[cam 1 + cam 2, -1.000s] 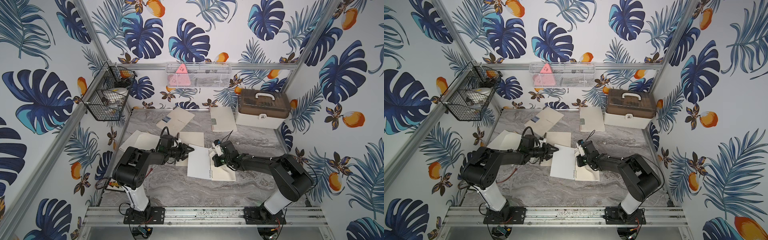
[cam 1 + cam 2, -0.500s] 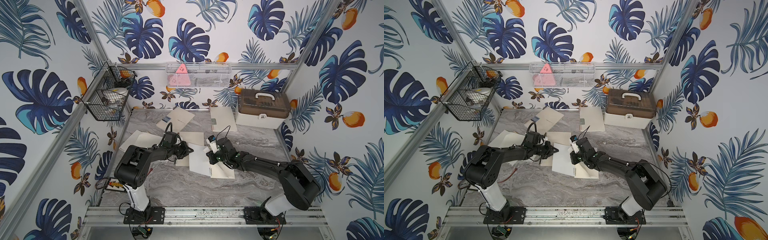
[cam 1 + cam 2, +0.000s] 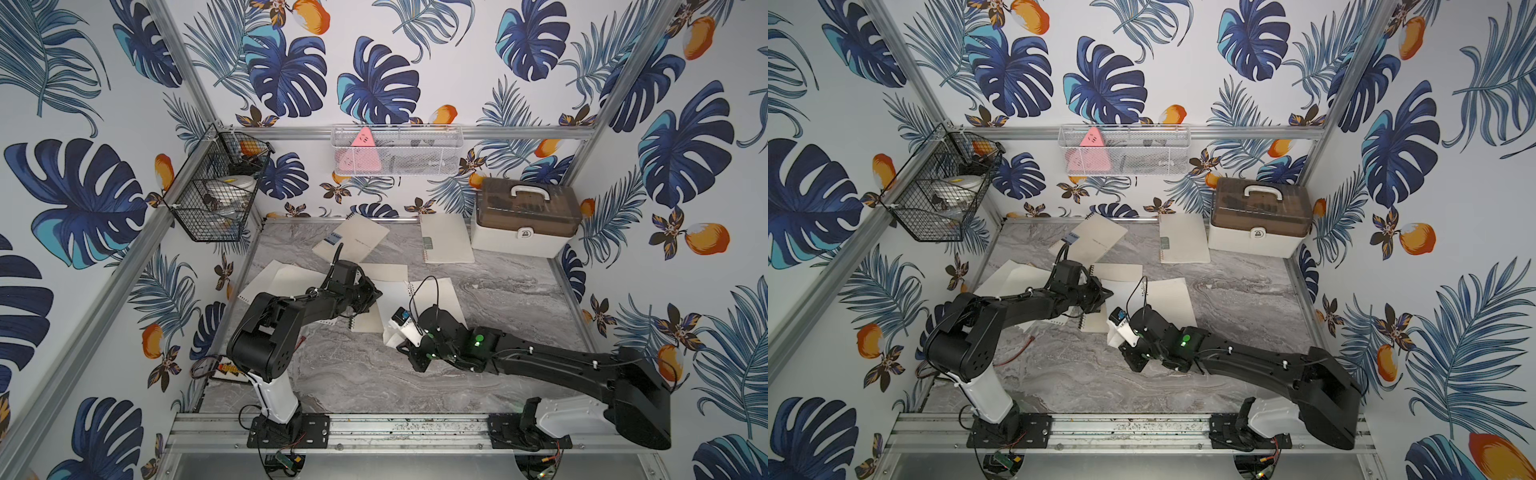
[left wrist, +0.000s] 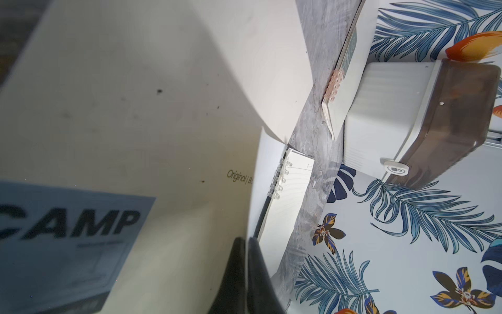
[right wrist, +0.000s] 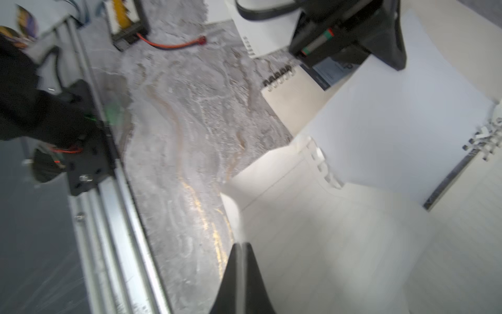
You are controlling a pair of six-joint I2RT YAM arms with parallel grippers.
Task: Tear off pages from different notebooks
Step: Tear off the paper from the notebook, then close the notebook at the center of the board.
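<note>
Both sets of jaws were pressed tight. Left gripper had its fingers closed on the edge of a white sheet, just above a cream cover, the one with the big blue CAMP label, so I'll call it the near CAMP notebook. That cover filled most of the left wrist view.

Right gripper was pinching a white lined page by its edge, paper caught right between the fingers. The punched-hole side of that page curled up just past the tips and looked ragged. Whether the whole sheet was off the coil, honestly couldn't tell, that wrist view was pretty blurry.

From above, both grippers sat near the middle of the marble table, close together but not touching. The near CAMP notebook showed as a cream patch under the left gripper in both top views. An open white spread with a wire coil along one side lay just behind the right gripper. No idea if it belonged to the same notebook.

Further back, the far CAMP notebook lay closed and skewed near the rear wall. The teal-label notebook lay closed too, just beside the white box with the brown lid. A few loose sheets were fanned out on the left side, partly under the left arm.
</note>
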